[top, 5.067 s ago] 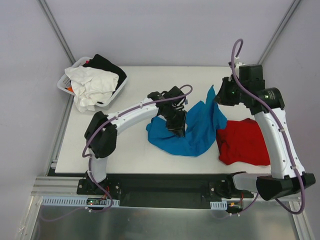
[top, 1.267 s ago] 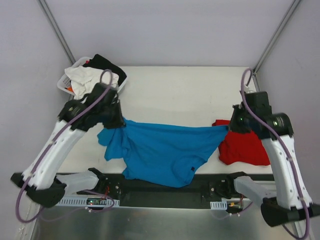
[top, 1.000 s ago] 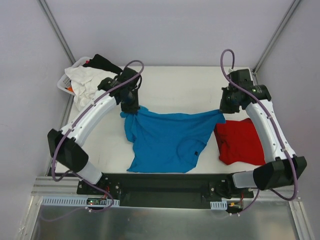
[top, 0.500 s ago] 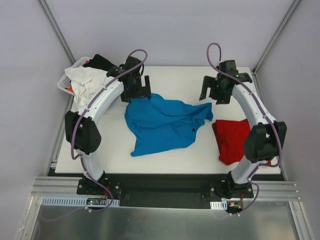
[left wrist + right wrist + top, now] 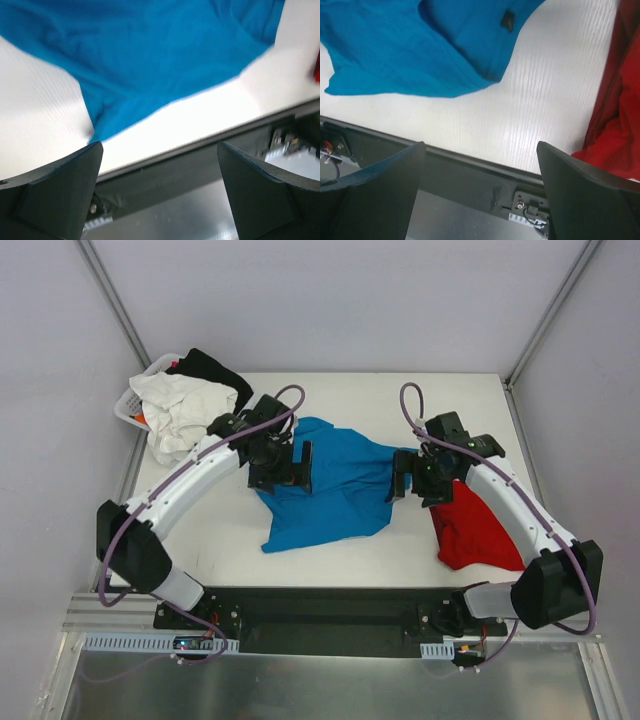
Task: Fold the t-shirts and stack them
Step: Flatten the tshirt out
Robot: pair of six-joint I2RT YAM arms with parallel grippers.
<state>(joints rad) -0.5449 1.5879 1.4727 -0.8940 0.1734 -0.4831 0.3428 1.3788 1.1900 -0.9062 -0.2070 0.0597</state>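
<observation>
Starting at the near edge of the table (image 5: 230,540): seeing the hem of the turquoise t-shirt (image 5: 340,490) lying just short of it, with one corner trailing toward the left arm's base. Reading the shirt as lying loose mid-table, crumpled and skewed rather than spread flat, so judging the fold as not yet begun. Finding the red t-shirt (image 5: 478,532) to its right, near it but apart in the right wrist view. Noting it heaped at the table's right side, partly under the right arm, probably parked there awaiting its turn.

Moving up: seeing the left gripper (image 5: 283,470) hanging above the turquoise shirt's left part with fingers spread wide, holding nothing. Confirming in the left wrist view, showing only cloth and table below. Seeing the right gripper (image 5: 418,485) likewise wide apart and empty, over the shirt's right edge, between both shirts. Guessing at both being poised on opposite sides for grabbing edges and pulling the cloth flat.

Farthest, at the far left corner: noting the basket (image 5: 128,405) holding the white garment (image 5: 180,410) and the black garment (image 5: 215,370), well apart from the work.
</observation>
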